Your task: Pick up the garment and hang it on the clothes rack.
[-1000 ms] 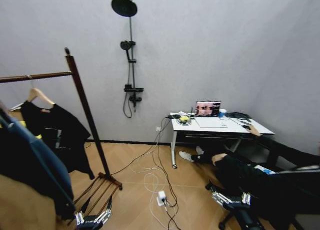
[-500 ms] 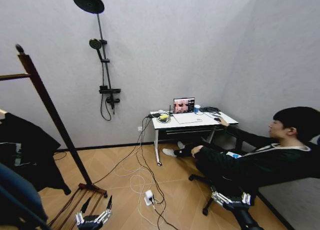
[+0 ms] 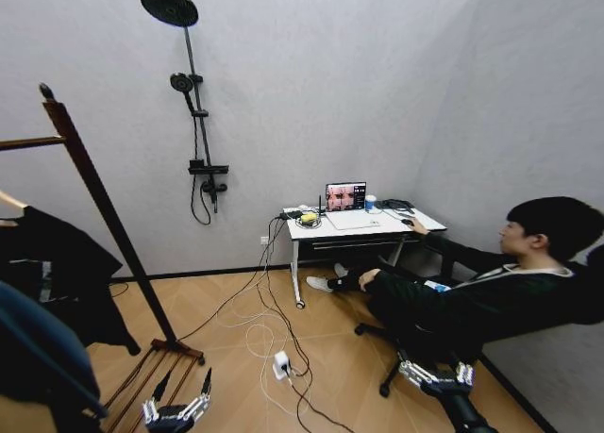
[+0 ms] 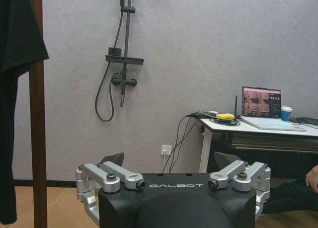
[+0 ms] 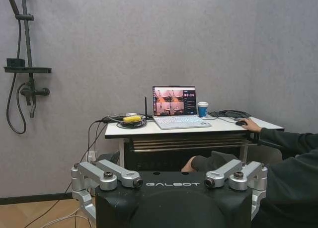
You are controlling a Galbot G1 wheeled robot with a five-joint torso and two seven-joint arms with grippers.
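Observation:
The clothes rack (image 3: 111, 224) stands at the left, with its dark slanted post, knob finial and rod end in view. The garment (image 3: 58, 268), a black T-shirt on a light wooden hanger (image 3: 9, 203), hangs from the rod beside the post. Its sleeve (image 4: 20, 37) and the post (image 4: 37, 138) also appear in the left wrist view. My left gripper (image 3: 183, 388) hangs low in front of the rack's foot, open and holding nothing (image 4: 170, 161). My right gripper (image 3: 432, 369) is low on the right, near a seated person's chair, also open with nothing in it.
A dark blue jacket (image 3: 38, 353) hangs at the near left of the rack. Cables and a white power strip (image 3: 280, 364) lie on the wooden floor. A white desk (image 3: 359, 227) with a laptop stands against the wall. A person (image 3: 491, 296) sits at the right. A shower fixture (image 3: 193, 103) is on the wall.
The whole head view has swung right since a second ago, then stayed nearly still: the camera turned. Both grippers keep their low, open pose.

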